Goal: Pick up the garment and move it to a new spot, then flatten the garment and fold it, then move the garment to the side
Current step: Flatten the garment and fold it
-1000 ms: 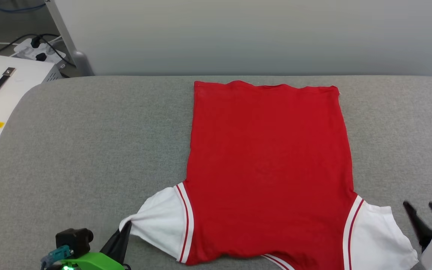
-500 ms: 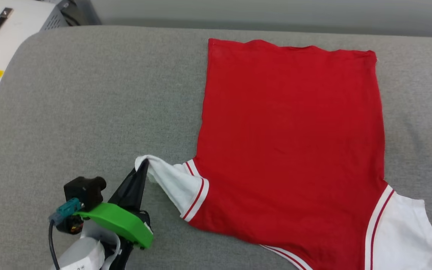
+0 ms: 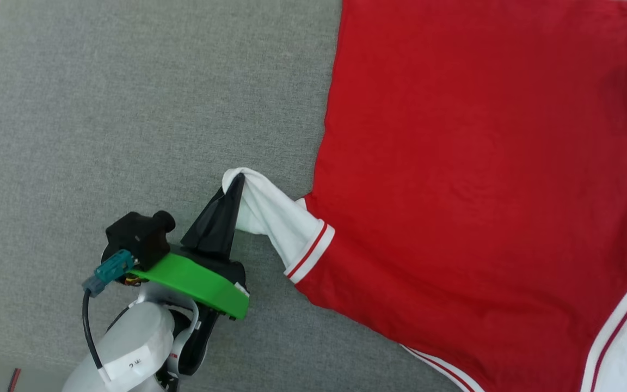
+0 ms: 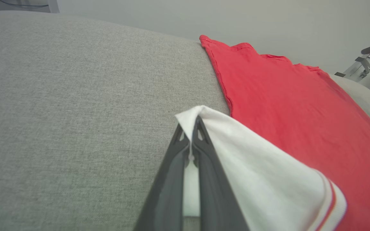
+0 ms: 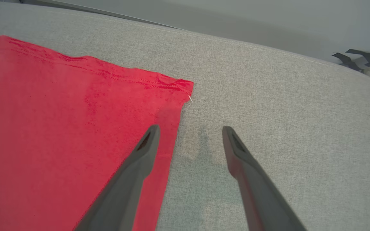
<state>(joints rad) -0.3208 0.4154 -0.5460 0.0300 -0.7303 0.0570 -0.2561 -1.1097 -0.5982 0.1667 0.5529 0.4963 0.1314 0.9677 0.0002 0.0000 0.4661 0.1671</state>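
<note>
- Left wrist view, nearest first: the left gripper (image 4: pixel 191 131) is seen shut tight on the cuff edge of the white sleeve (image 4: pixel 252 166). A thin fold of cloth is pinched between its two dark fingers and held up off the grey padded surface (image 4: pixel 75 112).
- From that pinch the sleeve is stretched away to the robot's right, where it is joined to the red body of the garment (image 3: pixel 482 190) at the striped trim (image 3: pixel 311 247).
- The garment is spread flat on the surface with a plain red face up. Its long axis is laid from the shoulders, nearer the robot, out to the hem at the far side — so the whole body lies right of and beyond the left gripper.
- Farther out, the right gripper (image 5: pixel 190 130) is held wide open with nothing in it, set astride the garment's right side edge just short of the hem corner (image 5: pixel 185 88). One finger is placed over red cloth, the other over bare surface; neither is touching.
- The left arm is judged the nearer one for the coming move, which is likely governed by one relation: the sleeve must be carried rightward, across the long axis, onto the red body.
</note>
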